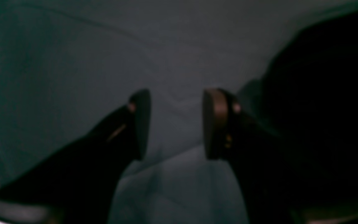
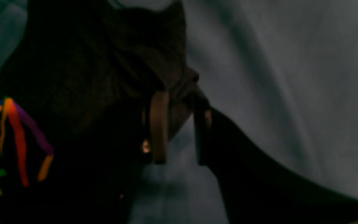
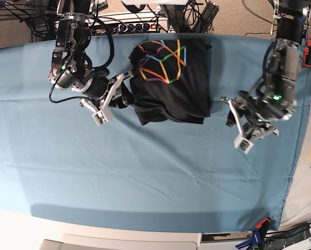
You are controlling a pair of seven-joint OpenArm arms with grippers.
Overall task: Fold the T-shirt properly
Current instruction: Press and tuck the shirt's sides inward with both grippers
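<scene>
Where the blue table cloth (image 3: 145,172) fills the lower half of the base view, bare room runs wide below both arms. T-shirt (image 3: 168,78): black, folded into a rough block at upper centre, multicoloured line print facing up. Right gripper (image 2: 179,127) at the shirt's left edge, jaws part open above a bunched black fold (wrist view blurred). Left gripper (image 1: 176,124) right of the shirt, apart, jaws released over cloth

The right pincer (image 2: 179,124) has none of the black T-shirt (image 2: 82,93) between its tips. Bright lines show on the shirt. Blue cloth (image 2: 291,77) lies behind.
</scene>
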